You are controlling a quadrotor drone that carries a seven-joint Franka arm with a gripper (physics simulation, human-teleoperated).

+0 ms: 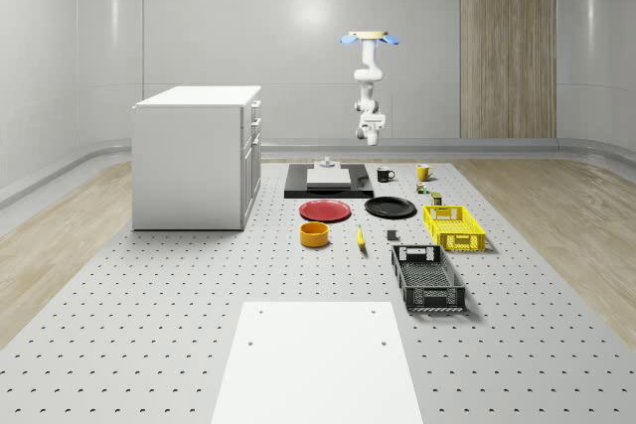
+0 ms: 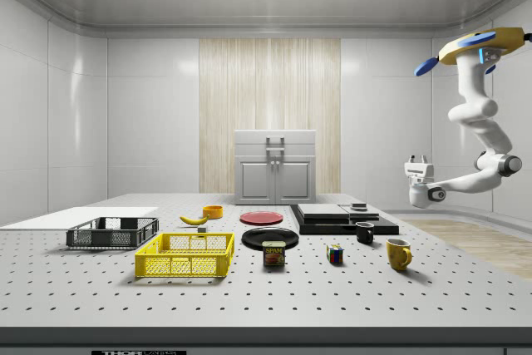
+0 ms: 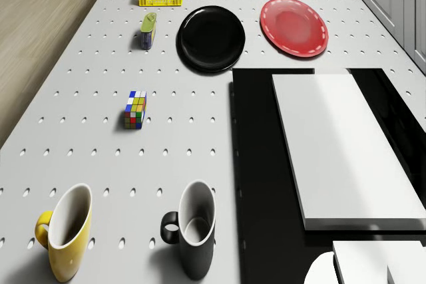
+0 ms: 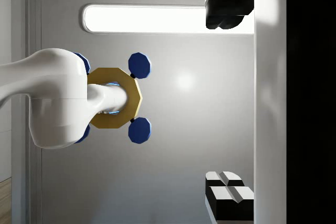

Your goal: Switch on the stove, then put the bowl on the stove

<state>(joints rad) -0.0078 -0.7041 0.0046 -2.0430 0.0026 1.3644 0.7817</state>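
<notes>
Black stove lies below and forward of my end effector, which points upward with fingers parted and empty while the drone hovers behind the surface's far edge; bowl sits well beyond, near the red plate.

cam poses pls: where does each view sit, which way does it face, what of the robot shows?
Whole-scene: high at the table's near end, looking down its length at the stove; drone, arm and pincer hovering past the far end.
Side: low at the table edge, facing across; drone at its right.
Drone: forward and down on the stove.
Wrist: points upward at the drone and ceiling light.
Shared: red plate.
</notes>
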